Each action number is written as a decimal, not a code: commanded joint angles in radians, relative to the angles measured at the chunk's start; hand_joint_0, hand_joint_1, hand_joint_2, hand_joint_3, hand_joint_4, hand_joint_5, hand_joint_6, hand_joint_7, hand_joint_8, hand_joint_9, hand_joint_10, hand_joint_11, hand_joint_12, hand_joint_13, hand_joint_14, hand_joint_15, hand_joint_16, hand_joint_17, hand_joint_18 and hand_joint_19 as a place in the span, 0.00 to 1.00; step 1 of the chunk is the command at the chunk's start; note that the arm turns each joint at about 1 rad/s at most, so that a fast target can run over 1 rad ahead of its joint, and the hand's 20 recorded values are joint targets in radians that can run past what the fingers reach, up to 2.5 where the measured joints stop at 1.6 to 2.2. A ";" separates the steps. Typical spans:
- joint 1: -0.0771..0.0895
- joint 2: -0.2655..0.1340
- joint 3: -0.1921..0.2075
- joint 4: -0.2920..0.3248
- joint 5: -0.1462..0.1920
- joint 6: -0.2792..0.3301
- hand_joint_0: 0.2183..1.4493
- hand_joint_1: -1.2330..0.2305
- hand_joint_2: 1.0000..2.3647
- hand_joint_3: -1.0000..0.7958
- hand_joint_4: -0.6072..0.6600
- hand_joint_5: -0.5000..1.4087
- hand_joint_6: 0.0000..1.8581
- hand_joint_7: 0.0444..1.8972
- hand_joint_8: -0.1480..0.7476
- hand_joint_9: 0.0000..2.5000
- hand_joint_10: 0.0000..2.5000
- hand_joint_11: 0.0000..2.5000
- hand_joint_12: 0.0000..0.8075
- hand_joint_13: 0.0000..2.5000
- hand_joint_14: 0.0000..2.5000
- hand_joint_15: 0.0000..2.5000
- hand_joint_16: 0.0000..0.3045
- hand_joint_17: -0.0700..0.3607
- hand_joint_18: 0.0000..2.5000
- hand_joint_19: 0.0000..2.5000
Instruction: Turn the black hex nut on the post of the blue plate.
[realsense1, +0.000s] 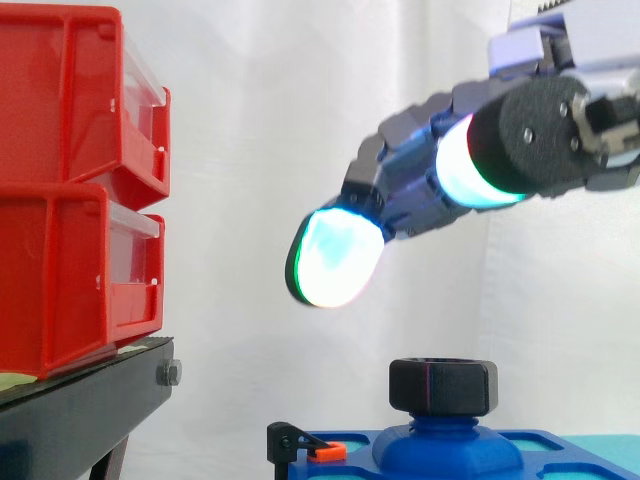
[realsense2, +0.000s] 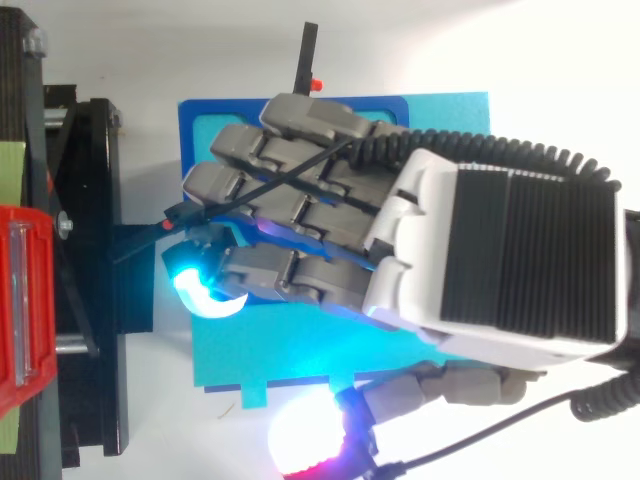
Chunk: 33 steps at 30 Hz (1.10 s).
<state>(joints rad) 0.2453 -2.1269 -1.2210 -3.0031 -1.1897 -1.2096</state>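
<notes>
The black hex nut (realsense1: 443, 386) sits on the blue post that rises from the blue plate (realsense1: 440, 455) at the bottom of the side view. My hand (realsense1: 420, 170) hovers above it, coming in from the upper right. Its fingers are stretched out and only slightly bent, and a clear gap separates them from the nut. One glowing cyan fingertip (realsense1: 335, 255) hangs up and to the left of the nut. In the top view the hand (realsense2: 480, 250) covers most of the blue plate (realsense2: 200, 130) and hides the nut.
Two stacked red bins (realsense1: 70, 180) stand on a black stand (realsense1: 90, 400) at the left. A small black clip with an orange piece (realsense1: 325, 450) sits at the plate's left edge. A teal mat (realsense2: 440, 120) lies under the plate.
</notes>
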 joint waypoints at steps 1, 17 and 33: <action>-0.012 -0.033 0.000 0.000 -0.033 0.015 0.20 0.58 0.00 0.28 0.63 0.15 0.27 0.39 0.42 0.09 0.00 0.00 0.46 0.04 0.00 0.04 0.19 0.47 0.01 0.09; -0.040 -0.050 0.000 -0.019 -0.091 0.044 0.21 0.58 0.00 0.28 0.63 0.16 0.27 0.40 0.42 0.09 0.00 0.00 0.46 0.04 0.00 0.04 0.19 0.47 0.01 0.10; -0.078 -0.050 0.000 -0.045 -0.177 0.041 0.21 0.58 0.00 0.28 0.63 0.16 0.27 0.40 0.42 0.09 0.00 0.00 0.46 0.04 0.00 0.04 0.19 0.47 0.01 0.10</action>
<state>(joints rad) 0.1763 -2.1767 -1.2210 -3.0460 -1.3470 -1.1685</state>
